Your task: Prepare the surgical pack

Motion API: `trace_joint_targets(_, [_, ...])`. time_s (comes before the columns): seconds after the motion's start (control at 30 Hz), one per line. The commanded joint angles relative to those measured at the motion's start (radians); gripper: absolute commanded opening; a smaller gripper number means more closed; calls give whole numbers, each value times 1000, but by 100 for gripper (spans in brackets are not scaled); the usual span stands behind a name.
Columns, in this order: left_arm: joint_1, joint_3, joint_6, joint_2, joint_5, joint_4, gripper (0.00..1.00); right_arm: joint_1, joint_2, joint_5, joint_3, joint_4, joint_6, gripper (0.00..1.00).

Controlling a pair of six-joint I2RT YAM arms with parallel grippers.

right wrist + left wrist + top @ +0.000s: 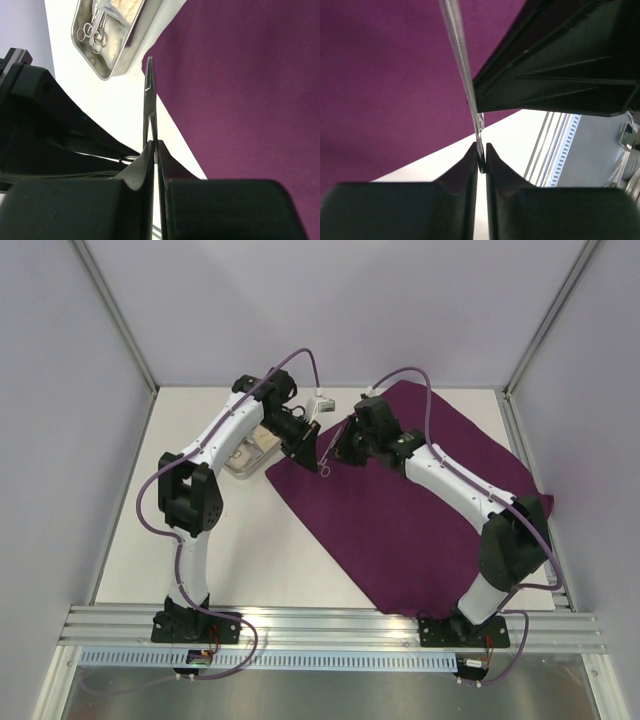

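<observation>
Top view: my left gripper (308,445) and right gripper (342,445) meet above the left corner of the purple cloth (420,530), with one clamp (325,462) between them. The tray (243,466) sits just beside the cloth on the white table (250,550).

Left wrist: my fingers (455,200) are pinched narrow on the clamp's shaft.

Right wrist: my fingers (135,175) are closed on the same clamp. The tray holds gauze (125,7) and the other clamps (95,32).
</observation>
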Motion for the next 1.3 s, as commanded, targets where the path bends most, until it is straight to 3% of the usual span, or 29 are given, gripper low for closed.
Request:
trace_joint_targets(0.0, [-7,9,-21,0,18,32,15,5,3,-15,42,47,23,1])
trace_joint_targets(0.03, [-7,9,-33,0,18,44,4,5,3,-15,39,50,26,1])
trace_joint_targets(0.07, [-7,9,-52,0,22,47,0,5,5,-17,36,58,27,1])
trace_joint_targets(0.2, [-5,14,-78,0,-15,41,0,5,5,-14,29,45,17,1])
trace_joint_targets(0.23, [-2,20,-73,0,-37,32,0,4,2,-12,31,39,12,4])
trace_joint_targets(0.27, [6,25,-64,2,-63,18,0,2,0,-11,33,32,6,13])
trace_joint_targets(0.37, [108,69,-26,29,-136,-57,0,-2,-17,-15,26,-16,-31,29])
trace_joint_targets(0.5, [257,130,52,74,-207,-164,0,-5,-53,-14,-10,-21,-80,40])
trace_joint_targets(0.77, [436,204,230,143,-472,-218,0,-7,-90,-6,-90,-33,-121,41])
trace_joint_targets(1.07, [463,333,273,276,-551,-229,0,-7,-58,-54,-99,-44,-118,41])
trace_joint_targets(1.27, [461,344,281,310,-509,-226,0,-7,-55,-69,-133,-30,-100,41])
